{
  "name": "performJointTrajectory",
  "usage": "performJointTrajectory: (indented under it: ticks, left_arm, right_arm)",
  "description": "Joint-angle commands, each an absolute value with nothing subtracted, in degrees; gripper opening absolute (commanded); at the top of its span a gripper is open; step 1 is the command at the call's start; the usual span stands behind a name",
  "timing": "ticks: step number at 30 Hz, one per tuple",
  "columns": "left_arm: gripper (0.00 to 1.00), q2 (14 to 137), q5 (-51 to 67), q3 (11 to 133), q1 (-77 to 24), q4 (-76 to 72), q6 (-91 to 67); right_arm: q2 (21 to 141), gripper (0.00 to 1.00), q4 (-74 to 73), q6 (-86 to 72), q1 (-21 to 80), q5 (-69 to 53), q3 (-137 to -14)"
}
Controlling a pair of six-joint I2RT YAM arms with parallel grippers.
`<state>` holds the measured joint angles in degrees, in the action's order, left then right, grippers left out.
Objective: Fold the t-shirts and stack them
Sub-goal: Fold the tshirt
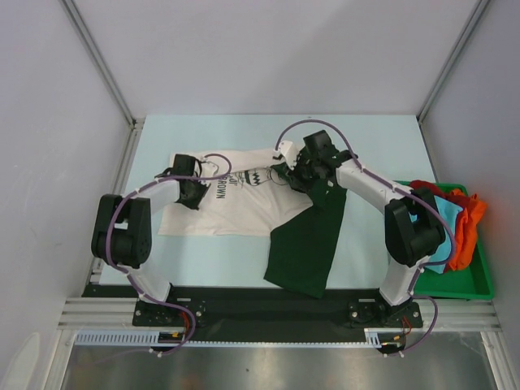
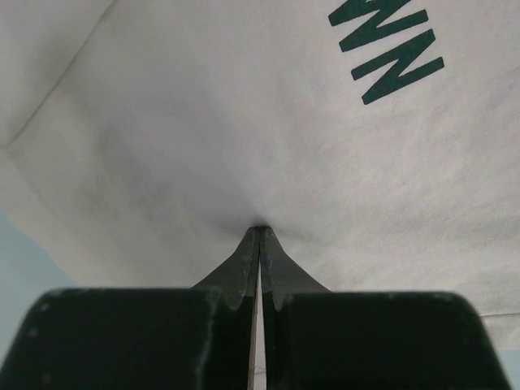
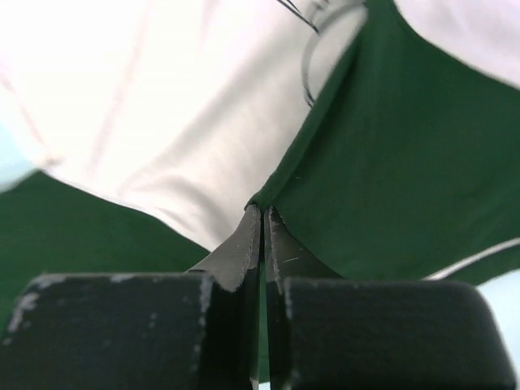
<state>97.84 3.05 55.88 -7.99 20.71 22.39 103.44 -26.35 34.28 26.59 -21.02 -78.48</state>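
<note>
The cream-white t-shirt (image 1: 231, 203) with dark lettering lies spread on the pale table, centre-left. My left gripper (image 1: 192, 192) rests on its left part. In the left wrist view its jaws are shut, and the tips (image 2: 260, 230) pinch a pucker of the white cloth (image 2: 244, 122). One dark green sleeve of the same shirt (image 1: 309, 240) lies flat toward the table's front, and my right gripper holds the other. In the right wrist view the jaws are shut on the green cloth's edge (image 3: 262, 210), with green cloth (image 3: 390, 162) and white cloth (image 3: 162, 106) beyond.
A green tray (image 1: 479, 286) at the right table edge holds orange-red (image 1: 467, 227) and teal (image 1: 445, 236) cloths. White walls and metal frame posts (image 1: 97, 61) enclose the table. The arm bases stand on the black rail (image 1: 260, 309) at the near edge.
</note>
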Motion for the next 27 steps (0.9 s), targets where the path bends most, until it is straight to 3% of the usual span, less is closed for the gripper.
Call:
performJointTrajectory:
  ticks: [1, 3, 6, 7, 10, 18, 27]
  left_arm:
    - [0.02, 99.1, 4.0, 57.6, -8.6, 18.2, 21.3]
    - [0.02, 99.7, 3.8, 58.0, -8.6, 18.5, 21.3]
    - [0.01, 101.0, 3.8, 59.2, -8.6, 19.8, 20.6]
    - [0.01, 100.9, 3.8, 59.2, -8.6, 19.7, 20.4]
    - [0.01, 100.3, 4.1, 59.5, -8.6, 19.6, 20.0]
    - [0.03, 100.7, 3.0, 68.2, -6.8, 21.8, 22.8]
    - [0.05, 119.9, 4.1, 95.2, -1.0, 30.0, 17.6]
  right_arm:
    - [100.5, 0.0, -28.1, 32.7, 29.5, -22.2, -78.4]
    - [100.4, 0.02, -27.8, 32.4, 31.0, -21.7, -78.1]
    - [100.8, 0.18, -27.3, 32.1, 31.9, -20.9, -78.0]
    - [100.9, 0.32, -26.8, 31.6, 31.8, -20.3, -78.0]
    - [100.8, 0.42, -24.9, 29.2, 30.7, -18.4, -78.6]
    - [104.6, 0.49, -22.1, 22.3, 22.9, -18.7, -84.9]
    - [117.3, 0.45, -22.3, 22.9, 13.6, -18.9, -94.0]
